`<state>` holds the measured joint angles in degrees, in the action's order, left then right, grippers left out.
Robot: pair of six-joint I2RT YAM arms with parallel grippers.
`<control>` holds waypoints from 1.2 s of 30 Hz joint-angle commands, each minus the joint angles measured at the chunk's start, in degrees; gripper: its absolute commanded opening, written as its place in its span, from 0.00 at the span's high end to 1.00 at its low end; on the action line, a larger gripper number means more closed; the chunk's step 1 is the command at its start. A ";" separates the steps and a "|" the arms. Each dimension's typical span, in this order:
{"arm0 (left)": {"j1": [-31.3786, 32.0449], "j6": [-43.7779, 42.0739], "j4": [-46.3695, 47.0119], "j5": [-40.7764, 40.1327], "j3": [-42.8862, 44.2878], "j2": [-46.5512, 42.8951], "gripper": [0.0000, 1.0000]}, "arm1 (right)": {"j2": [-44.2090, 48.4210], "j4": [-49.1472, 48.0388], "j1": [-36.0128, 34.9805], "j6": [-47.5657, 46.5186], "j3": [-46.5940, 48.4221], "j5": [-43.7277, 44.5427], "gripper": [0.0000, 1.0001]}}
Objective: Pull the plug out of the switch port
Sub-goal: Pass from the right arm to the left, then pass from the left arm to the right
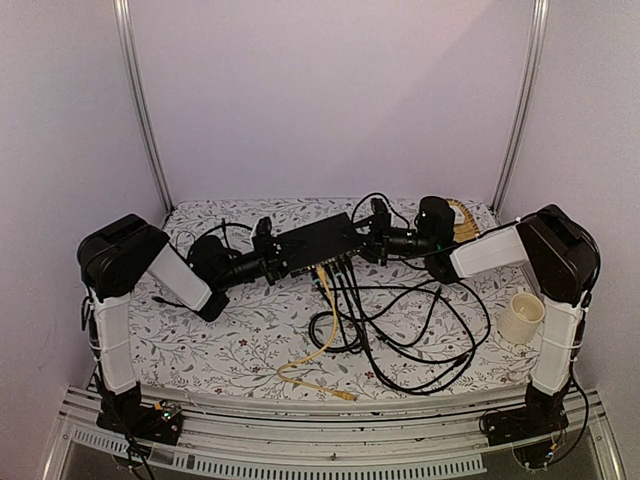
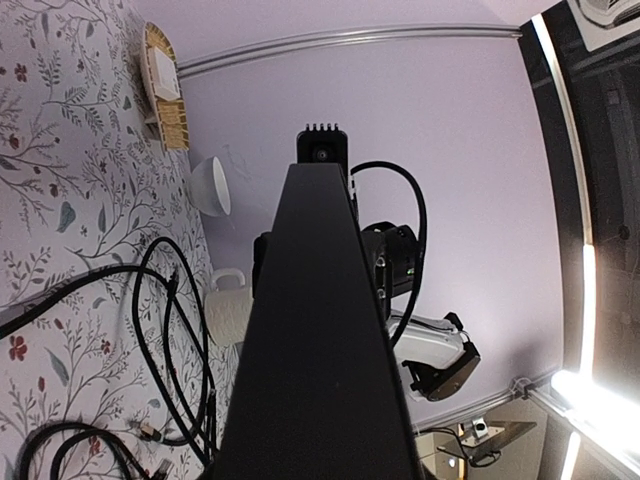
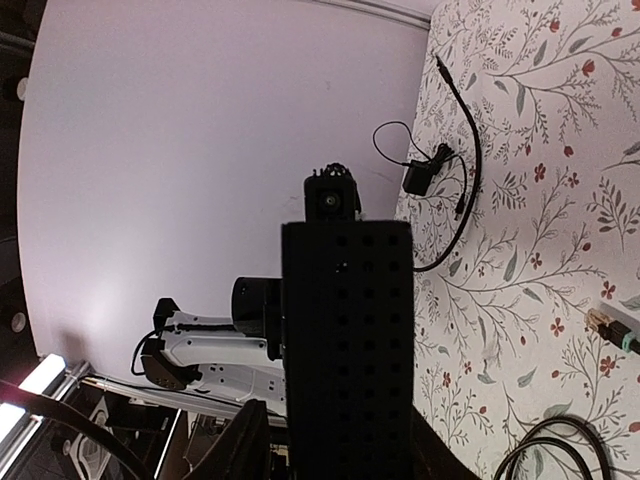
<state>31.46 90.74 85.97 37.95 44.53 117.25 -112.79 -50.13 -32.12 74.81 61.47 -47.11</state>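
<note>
The switch [image 1: 322,240], a flat black box, is held off the floral table between both arms. My left gripper [image 1: 272,250] is shut on its left end, and my right gripper [image 1: 372,232] is opening around its right end. A yellow cable [image 1: 326,335] and several black cables [image 1: 385,320] hang from the ports on its near edge down to the table. In the left wrist view the switch [image 2: 320,350] fills the centre and hides my fingers. In the right wrist view its perforated side [image 3: 350,350] fills the centre too, but my fingers show on both sides of it.
A cream ribbed cup [image 1: 521,318] stands at the right, also in the left wrist view [image 2: 228,305], near a white bowl [image 2: 212,185]. A tan basket [image 1: 462,218] sits at the back right. A black adapter [image 3: 418,178] lies at the back left. Loose cable loops cover the table's middle.
</note>
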 commanded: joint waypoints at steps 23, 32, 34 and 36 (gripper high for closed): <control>0.62 4.70 2.45 3.79 5.71 1.53 1.00 | -4.23 7.67 0.59 -6.07 11.15 -9.23 0.55; 0.56 3.60 0.64 4.58 7.51 2.19 1.00 | -6.30 10.34 -1.47 -5.32 12.36 -11.90 0.66; 0.53 3.29 0.60 4.76 7.42 2.19 1.00 | -6.21 10.88 -1.66 -5.20 12.38 -11.94 0.74; 0.52 3.09 0.60 4.80 7.18 2.11 1.00 | -6.06 11.42 -1.81 -5.20 12.31 -12.00 0.88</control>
<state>31.18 93.17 83.07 42.37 49.67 119.35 -118.17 -38.96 -31.70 70.61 72.38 -57.32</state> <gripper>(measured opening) 0.259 0.244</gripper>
